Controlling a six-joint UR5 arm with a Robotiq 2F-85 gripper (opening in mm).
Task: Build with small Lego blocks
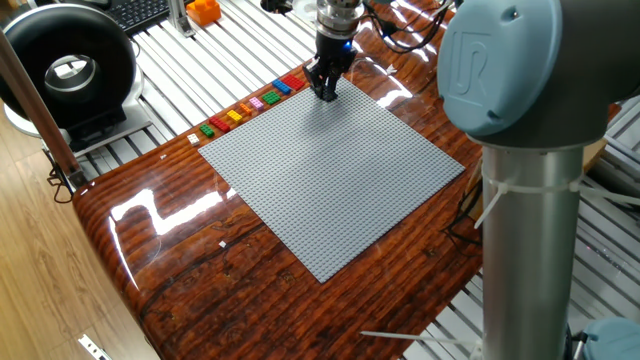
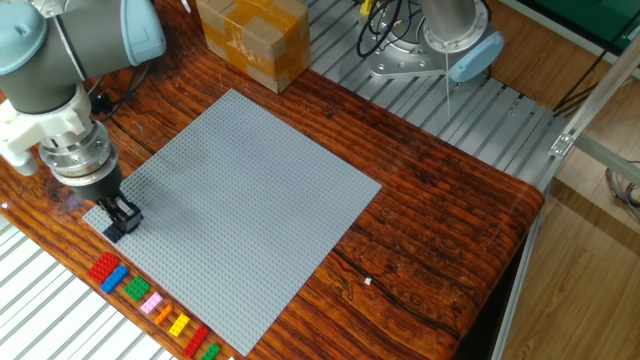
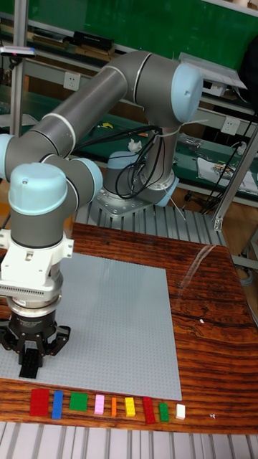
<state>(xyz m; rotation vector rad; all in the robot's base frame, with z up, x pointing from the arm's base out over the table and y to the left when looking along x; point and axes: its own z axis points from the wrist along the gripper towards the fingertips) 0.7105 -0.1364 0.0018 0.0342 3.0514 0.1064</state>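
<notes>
Pincer points straight down over the near corner of the grey baseplate, its dark fingers drawn close together. A black brick sits between them; it shows at the tips, so the fingers are closed on it. The tips hang at or just above the studs, which fits either pressing a piece down or lining up over the corner where a build would start.

Off the plate, the small Lego blocks lie in a row on the wooden table, just beside the plate's edge and close to the pincer: red, blue, green, pink, orange, yellow, another red, a small green and a white one at the far end. The line-up keeps each piece apart from its neighbours, so the fingers can come down around one alone.

Across the plate, a cardboard box stands well apart. A black round device and an orange plastic object sit off the table. Nothing stands between the pincer and the bricks.
</notes>
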